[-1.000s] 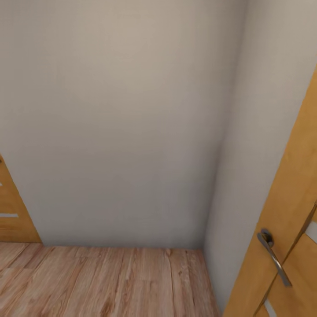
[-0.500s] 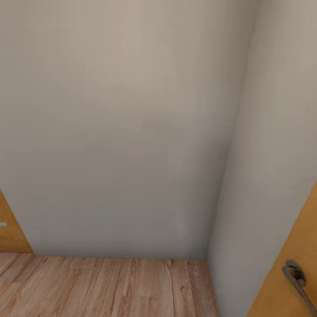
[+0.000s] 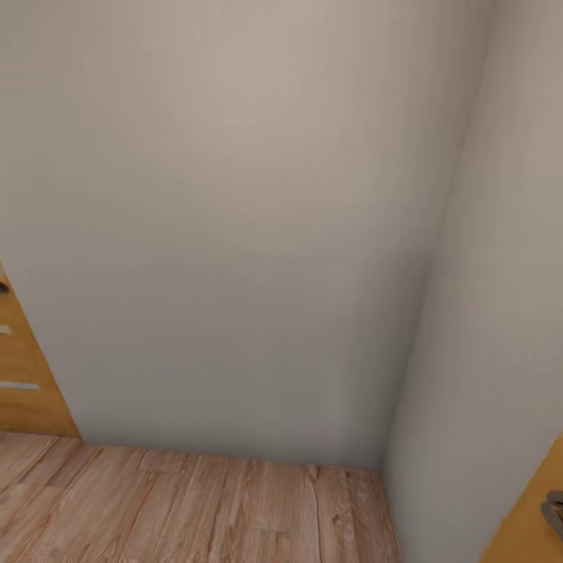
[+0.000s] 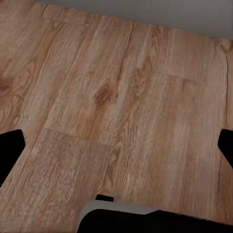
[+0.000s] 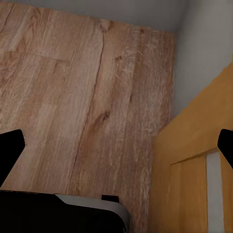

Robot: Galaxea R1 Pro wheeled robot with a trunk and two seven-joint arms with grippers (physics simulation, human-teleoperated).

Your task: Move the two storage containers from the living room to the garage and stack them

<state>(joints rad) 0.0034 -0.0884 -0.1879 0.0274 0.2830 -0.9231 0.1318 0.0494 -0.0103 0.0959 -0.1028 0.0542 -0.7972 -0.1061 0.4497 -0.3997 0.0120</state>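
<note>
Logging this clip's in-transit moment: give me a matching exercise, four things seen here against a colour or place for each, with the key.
Things:
1. wall
2. plank floor
3. door handle
4. left door

Descriptions:
A. orange-yellow wood, at the head view's left edge
B. pale grey, plain, meeting another wall in a corner
C. grey metal, at the head view's lower right edge
D. light brown wood grain, under both wrist cameras

Pairs: 1-B, 2-D, 3-C, 4-A

Soft, even, dim light on the pale wall, no hard shadows or glare, slightly blurry renders.
</note>
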